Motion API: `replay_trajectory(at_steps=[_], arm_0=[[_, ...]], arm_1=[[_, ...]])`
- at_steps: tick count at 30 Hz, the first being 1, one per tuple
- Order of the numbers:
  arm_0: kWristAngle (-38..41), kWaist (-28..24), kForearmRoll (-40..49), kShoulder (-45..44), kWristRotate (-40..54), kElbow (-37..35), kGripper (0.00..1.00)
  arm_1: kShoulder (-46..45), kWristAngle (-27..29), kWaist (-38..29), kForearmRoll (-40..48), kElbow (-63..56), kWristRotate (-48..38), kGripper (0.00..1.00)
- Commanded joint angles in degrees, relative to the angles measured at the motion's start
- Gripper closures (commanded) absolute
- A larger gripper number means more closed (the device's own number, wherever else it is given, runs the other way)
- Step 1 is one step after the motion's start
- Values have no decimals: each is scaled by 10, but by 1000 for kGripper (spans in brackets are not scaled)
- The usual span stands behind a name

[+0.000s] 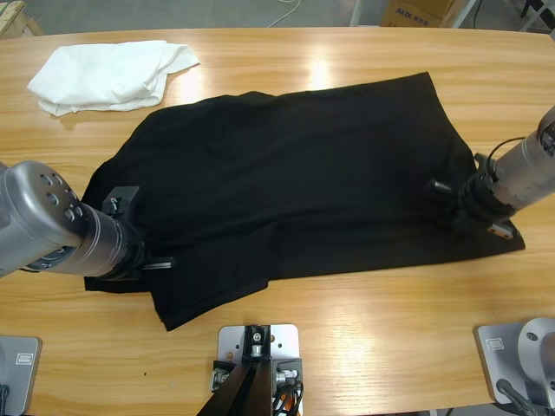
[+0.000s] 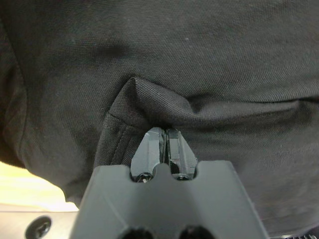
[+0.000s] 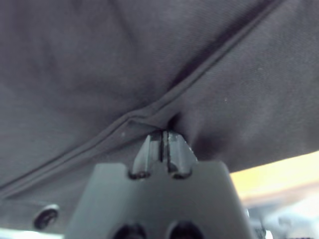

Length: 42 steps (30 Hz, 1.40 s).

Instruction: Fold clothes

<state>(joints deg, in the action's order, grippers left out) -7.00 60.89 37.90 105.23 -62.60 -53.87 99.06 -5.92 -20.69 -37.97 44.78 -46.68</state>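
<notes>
While the wooden table [image 1: 347,347] carries the black T-shirt [image 1: 295,173] spread across its middle (white garment [image 1: 108,74] beside), left gripper [image 2: 163,133] and right gripper [image 3: 163,134] pinch its edges, lettering hidden.

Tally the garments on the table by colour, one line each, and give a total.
Black: 1, the T-shirt, spread across the middle of the table, with the left gripper and the right gripper shut on its fabric.
White: 1, the crumpled garment beyond the T-shirt, towards the far edge.
Total: 2
</notes>
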Motion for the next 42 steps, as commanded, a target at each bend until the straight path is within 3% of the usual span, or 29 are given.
replay_trajectory(at_steps=[1,13,14,17,18,20,21,22,25,27,28,30,33,37,42], arm_0=[[15,8,38,-2,-4,36,1000],[39,92,73,-40,-62,49,1000],[29,92,77,-49,-66,51,1000],[-4,74,86,-63,-67,51,1000],[-12,57,87,-71,-63,49,913],[-32,7,87,-94,-56,38,207],[-43,-17,86,-109,-46,31,66],[-54,-47,86,-123,-23,16,17],[-62,-140,65,-142,54,-21,12],[3,-224,-36,-152,152,-21,340],[126,-322,-124,-151,299,-20,393],[187,-402,-137,-117,415,-48,387],[240,-472,-81,-50,466,-106,348],[245,-501,-51,20,468,-133,324],[324,-497,-91,85,443,-182,331]], arm_1=[[42,-16,-126,-82,-17,-72,1000],[7,8,-210,-186,35,-146,1000],[0,17,-211,-186,35,-152,928],[-31,64,-211,-195,47,-148,358],[-50,86,-211,-196,60,-134,164],[-75,111,-203,-196,97,-81,33],[-81,117,-195,-196,118,-52,23],[-83,117,-178,-196,144,-17,13],[-73,83,-108,-193,213,102,0],[-71,52,-43,-178,241,182,0],[-71,4,6,-140,245,246,0],[-63,-10,36,-121,250,274,0],[-48,-7,42,-120,256,276,0],[-32,-9,41,-120,257,276,0],[-13,-10,41,-119,253,277,0]])
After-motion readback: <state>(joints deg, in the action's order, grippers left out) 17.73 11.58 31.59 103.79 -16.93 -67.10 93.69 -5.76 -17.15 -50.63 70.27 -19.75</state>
